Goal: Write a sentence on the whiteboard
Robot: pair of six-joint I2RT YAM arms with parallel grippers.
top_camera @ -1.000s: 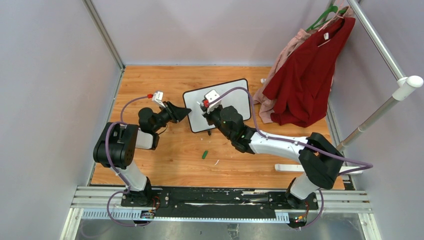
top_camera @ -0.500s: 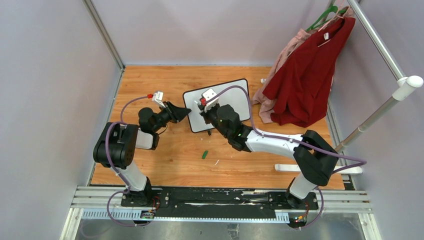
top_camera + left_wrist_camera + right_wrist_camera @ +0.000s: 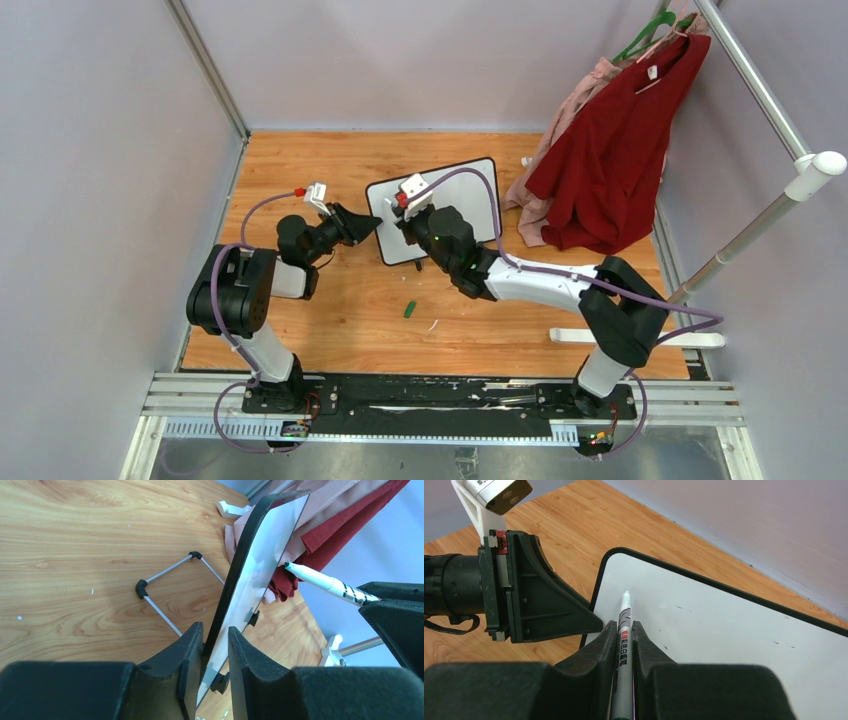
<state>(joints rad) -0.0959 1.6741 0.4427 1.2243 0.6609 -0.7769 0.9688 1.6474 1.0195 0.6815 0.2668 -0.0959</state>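
Over on the left, got the left gripper [image 3: 372, 226] part open around the left edge of the whiteboard [image 3: 470, 195], fingers [image 3: 192, 645] either side of the black frame. Standing at a tilt around mid-table on the wooden table [image 3: 300, 160], a bit toward the back. Next over, got the right gripper [image 3: 406, 220] squeezed around a white marker [image 3: 623, 630], tip up by the board's left side. Can't tell if actually touching. Down front, a small green bit [image 3: 409, 309] on the wood. Far right, a red garment [image 3: 610, 170] hanging just beside the board.
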